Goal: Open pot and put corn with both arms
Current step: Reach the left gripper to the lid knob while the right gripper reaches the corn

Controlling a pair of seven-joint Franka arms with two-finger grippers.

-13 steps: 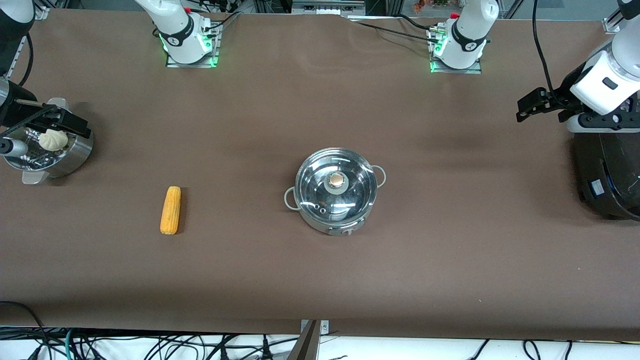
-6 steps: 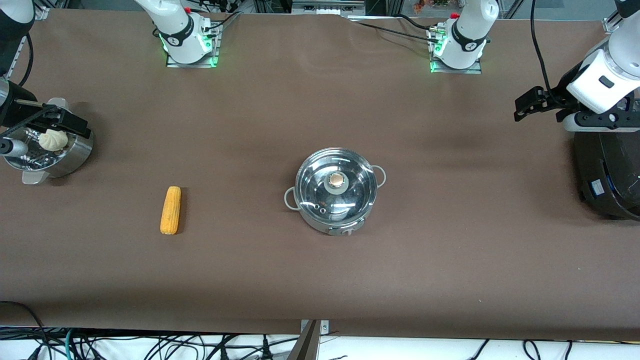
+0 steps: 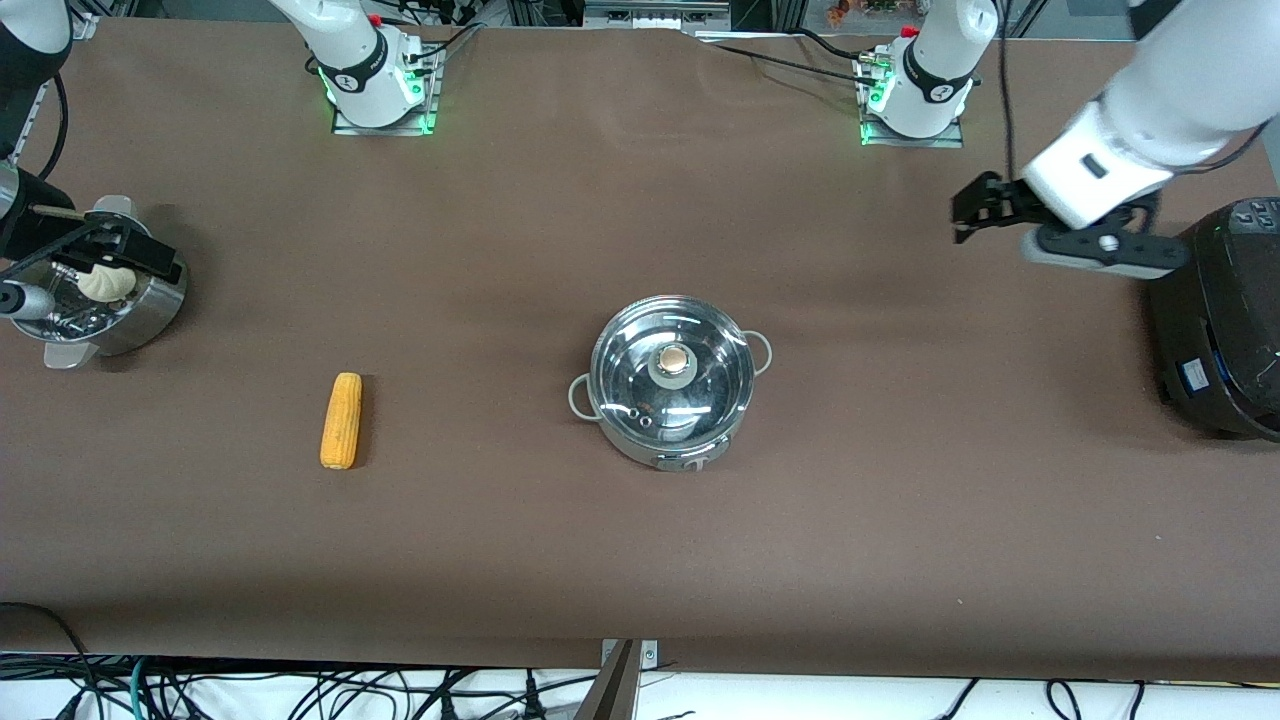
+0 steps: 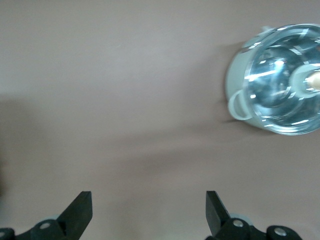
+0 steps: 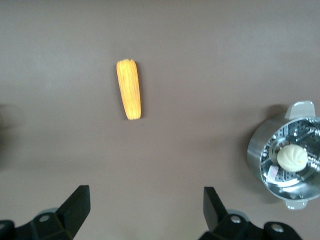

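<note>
Left arm [image 3: 1150, 100] swung in from the cooker [image 3: 1215, 320] end within the last second; left gripper [image 3: 975, 210], fingers apart and empty, now hangs over bare table short of the pot [image 3: 672, 380] — probably the opening reach for the lid. Right gripper [image 3: 125, 255], fingers apart, unchanged over the steamer bowl [image 3: 140, 310]. Pot mid-table, glass lid on, tan knob [image 3: 674, 357] centred. Corn [image 3: 341, 420] — slim, yellow-orange — lies untouched toward the right arm's end.

No text, label or number can be read anywhere.
</note>
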